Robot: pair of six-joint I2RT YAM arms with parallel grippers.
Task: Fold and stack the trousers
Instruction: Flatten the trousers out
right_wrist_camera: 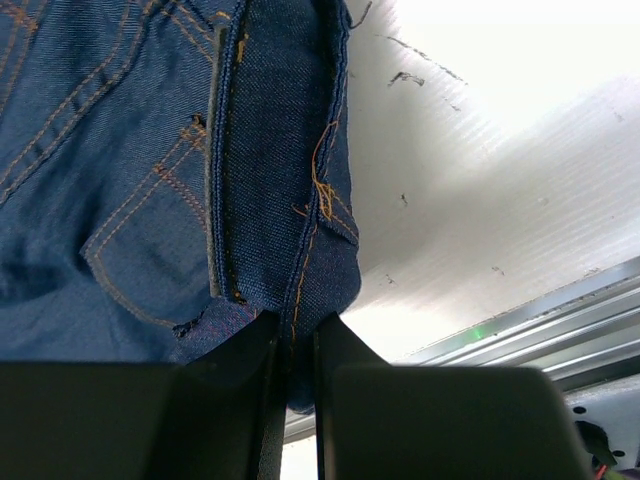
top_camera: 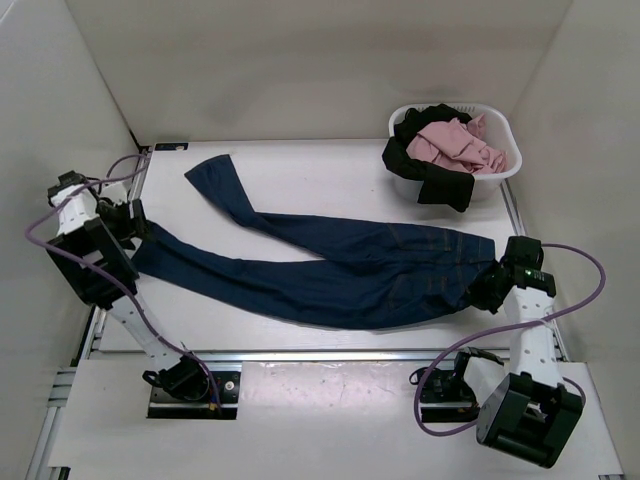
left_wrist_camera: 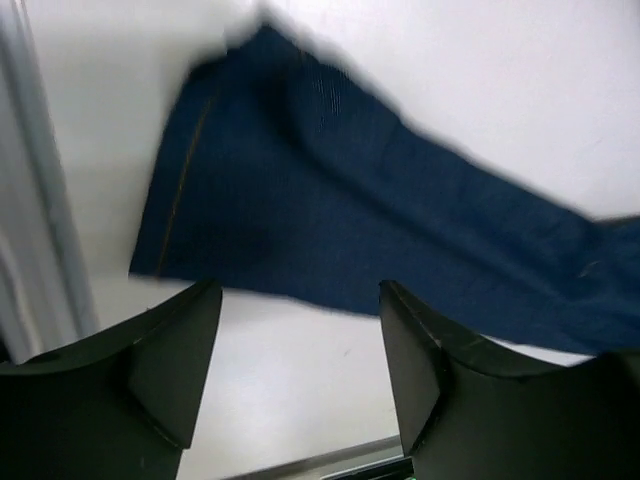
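Shows the trousers (top_camera: 340,275) lying long across the table (top_camera: 300,170), waist by the right edge, leg ends toward the left edge. Has the waistband pinched tight in the right gripper (right_wrist_camera: 297,335). Has the left gripper (left_wrist_camera: 297,300) spread apart just over the nearer leg end, seemingly touching nothing.

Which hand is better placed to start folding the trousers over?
The right hand probably: it is clamped on the trousers at the waistband, while the left hand is open with the cuff lying loose ahead.
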